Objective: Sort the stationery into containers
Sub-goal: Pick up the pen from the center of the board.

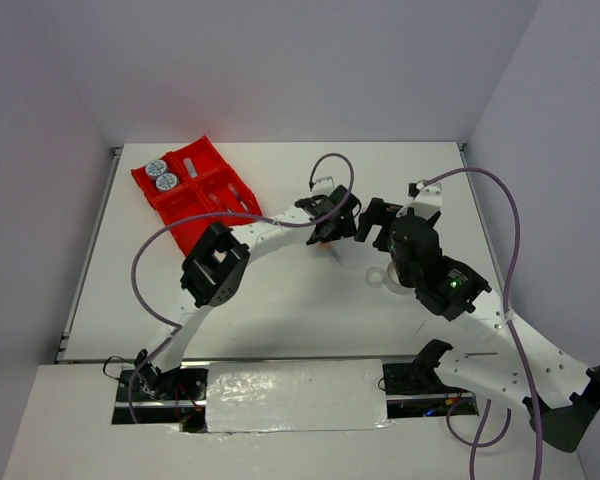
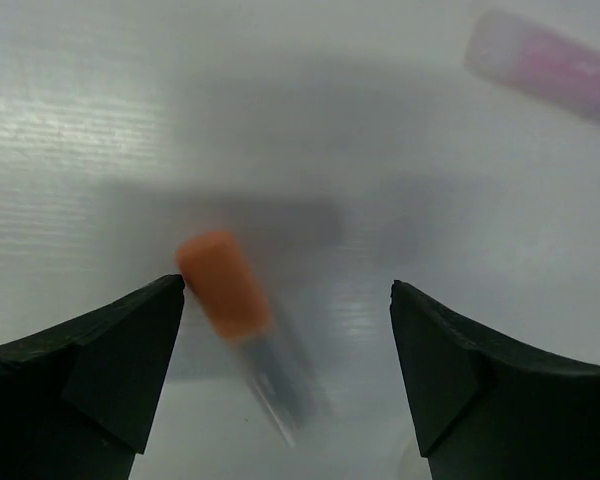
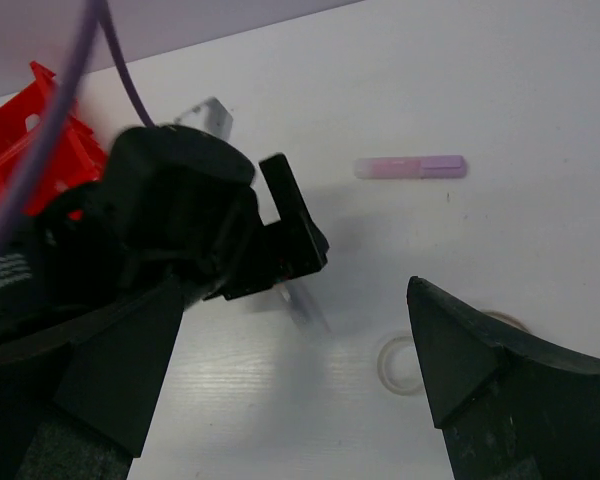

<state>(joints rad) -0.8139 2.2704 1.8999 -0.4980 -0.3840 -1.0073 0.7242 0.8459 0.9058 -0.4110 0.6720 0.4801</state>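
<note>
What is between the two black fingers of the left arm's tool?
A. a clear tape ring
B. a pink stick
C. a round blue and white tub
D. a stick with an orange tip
D: in the left wrist view the orange-tipped stick shows in the gap of the wide-open left tool, while the pale pink plastic stick lies off to the upper right, outside the fingers.

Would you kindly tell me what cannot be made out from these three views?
Orange-tipped stick: motion-blurred in the left wrist view; resting or falling is unclear.
Pink stick: blurred, cut by that view's right edge.
Red tray: most contents too small from above; left arm hides most in the right wrist view.
</note>
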